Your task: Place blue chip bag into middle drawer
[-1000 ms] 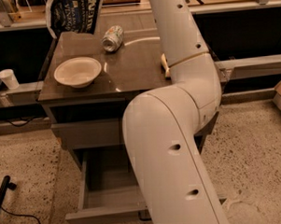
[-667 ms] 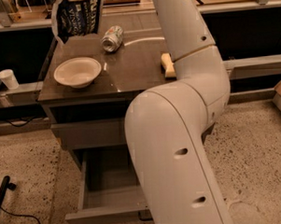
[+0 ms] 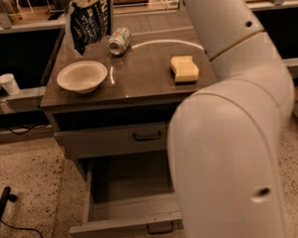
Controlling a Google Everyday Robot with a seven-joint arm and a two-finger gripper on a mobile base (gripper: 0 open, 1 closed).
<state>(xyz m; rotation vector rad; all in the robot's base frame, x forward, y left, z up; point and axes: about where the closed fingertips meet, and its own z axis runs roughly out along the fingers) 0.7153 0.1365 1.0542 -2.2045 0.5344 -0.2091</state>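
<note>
Dark-blue and white foil marks the blue chip bag (image 3: 89,25), which hangs crinkled at the top left of the view, over the back-left part of the bench (image 3: 142,81); its upper end runs out past the top edge of the view; the pincer, above the bag, is clenched on it; the bag's lower edge sits just behind and above the white bowl (image 3: 82,76), which rests on the bench near the front-left corner; a crushed silver can (image 3: 119,41) lies on its side just right of the bag, and a yellow sponge (image 3: 184,69) lies well apart toward the right side; below the bench top, the upper drawer (image 3: 110,141) is closed, its dark bar handle facing out; beneath it the middle drawer (image 3: 126,223) is pulled far out over the speckled floor (image 3: 27,171), its grey inside showing; the robot's big white arm (image 3: 229,137) fills the right side, hiding the drawer's right end; a white paper cup (image 3: 8,83) stands on a ledge to the left of the cabinet
</note>
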